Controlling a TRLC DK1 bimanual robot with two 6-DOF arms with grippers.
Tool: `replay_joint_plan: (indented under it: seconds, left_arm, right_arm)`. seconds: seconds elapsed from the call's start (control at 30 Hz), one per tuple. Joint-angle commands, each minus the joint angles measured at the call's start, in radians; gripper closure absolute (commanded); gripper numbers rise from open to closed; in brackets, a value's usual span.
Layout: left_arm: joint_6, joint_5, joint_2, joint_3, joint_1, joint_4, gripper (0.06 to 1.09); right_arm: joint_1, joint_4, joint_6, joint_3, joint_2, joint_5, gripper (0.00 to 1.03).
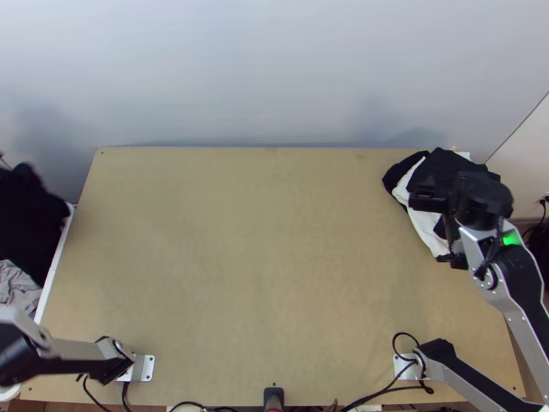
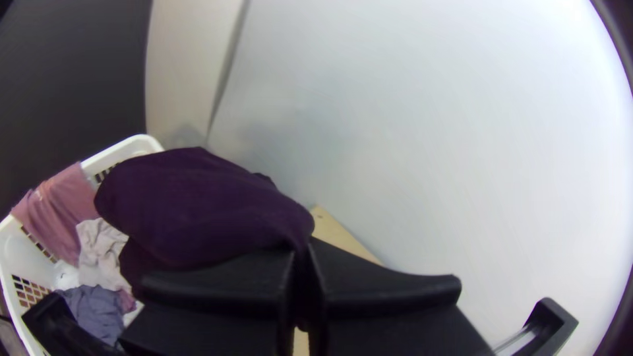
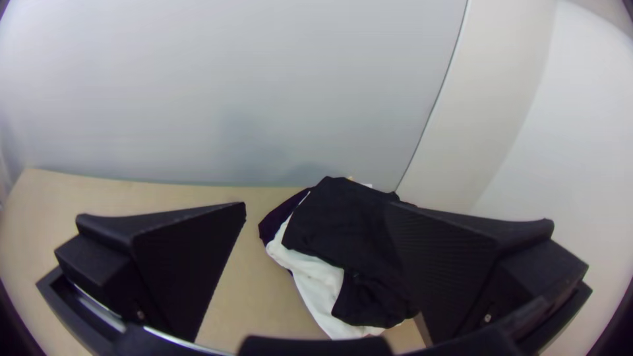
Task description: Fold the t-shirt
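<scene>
The left gripper pinches bunched purple cloth, a laundry basket beside it; the right gripper gapes wide near piled clothes.

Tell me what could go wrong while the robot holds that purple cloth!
The left pincer pinches a narrow bit of the purple cloth, so it might slip into the basket. The clothes pile sits by the table's edge, so a bump might knock some off.
</scene>
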Motion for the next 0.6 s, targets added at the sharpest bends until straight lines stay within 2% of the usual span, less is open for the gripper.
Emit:
replay_joint_plan:
  seconds: [0.0,0.1,0.23,0.57]
  left_arm:
    - [-0.068,0.01,-0.234,-0.037,-0.348,-0.046,1.05]
    - [-0.113,-0.06,-0.279,-0.098,-0.598,-0.043,1.05]
    - [-0.119,-0.185,-0.285,-0.213,-0.877,-0.019,1.05]
    - [-0.164,-0.307,-0.196,-0.344,-1.342,0.096,1.05]
  right_arm:
    - [-0.007,-0.001,0.007,0.018,-0.056,0.002,0.04]
    - [-0.018,0.011,-0.003,0.015,-0.074,0.004,0.04]
    - [-0.041,0.034,-0.063,0.018,-0.09,0.004,0.04]
    - [-0.079,0.045,-0.063,-0.011,-0.136,0.004,0.04]
